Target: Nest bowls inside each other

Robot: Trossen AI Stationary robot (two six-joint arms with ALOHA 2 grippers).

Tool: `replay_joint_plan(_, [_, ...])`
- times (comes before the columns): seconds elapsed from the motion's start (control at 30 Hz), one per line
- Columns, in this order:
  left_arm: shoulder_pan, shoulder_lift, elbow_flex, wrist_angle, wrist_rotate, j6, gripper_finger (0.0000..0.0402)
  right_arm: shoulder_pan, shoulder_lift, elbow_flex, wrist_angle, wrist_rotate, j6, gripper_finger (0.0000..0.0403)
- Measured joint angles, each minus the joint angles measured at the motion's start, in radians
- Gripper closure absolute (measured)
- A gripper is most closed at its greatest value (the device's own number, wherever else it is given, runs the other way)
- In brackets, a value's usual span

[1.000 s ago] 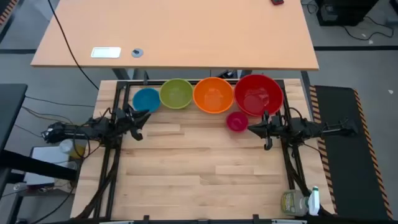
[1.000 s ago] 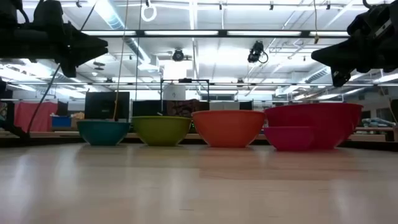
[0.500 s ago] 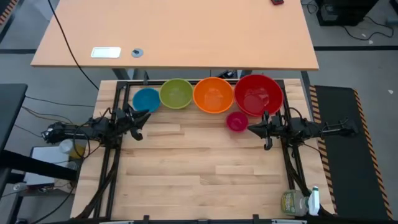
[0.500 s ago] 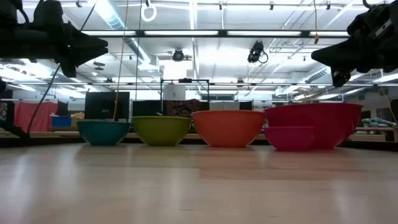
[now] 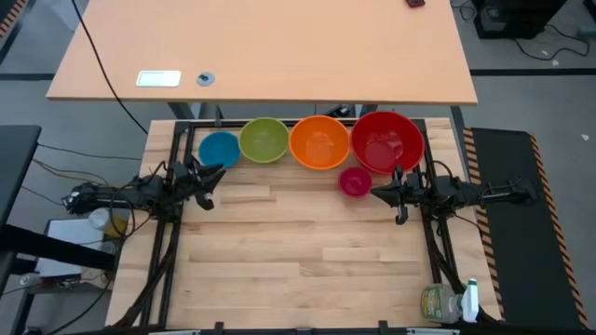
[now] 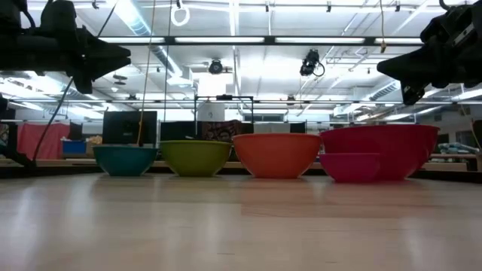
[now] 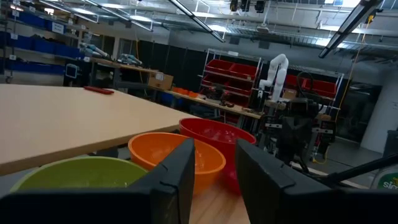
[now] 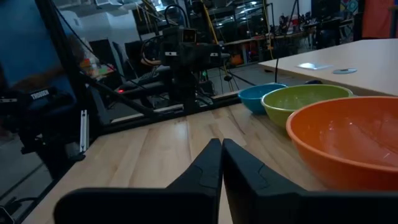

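Note:
Four bowls stand in a row on their bases along the table's far edge: blue [image 5: 220, 148], yellow-green [image 5: 264, 140], orange [image 5: 319, 141] and red [image 5: 387, 141]. A small magenta bowl [image 5: 355, 181] sits on the table just in front of the red one. My left gripper [image 5: 212, 175] hovers at the table's left side, near the blue bowl, open with nothing between its fingers [image 7: 214, 155]. My right gripper [image 5: 377, 193] hovers at the right side, close beside the magenta bowl, shut and empty [image 8: 221, 144]. Both hang well above the wood in the low view.
A tan desk [image 5: 261, 46] stands beyond the table's far edge. A bottle [image 5: 447, 302] stands at the near right corner. Black frame rails [image 5: 168, 251] run along both sides. The bare wooden tabletop [image 5: 298, 251] stretches from the bowls toward the near edge.

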Motion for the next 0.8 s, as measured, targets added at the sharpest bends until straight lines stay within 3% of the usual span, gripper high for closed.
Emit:
replay_joint_plan(0.6, [0.000, 0.000, 0.000, 0.001, 0.000, -0.008, 0.0286, 0.000, 0.000, 0.000, 0.000, 0.000, 0.000, 0.0380])
replay_joint_plan(0.8, [0.001, 0.000, 0.000, 0.104, -0.003, -0.208, 0.0286, 0.000, 0.000, 0.000, 0.000, 0.000, 0.000, 0.0380])
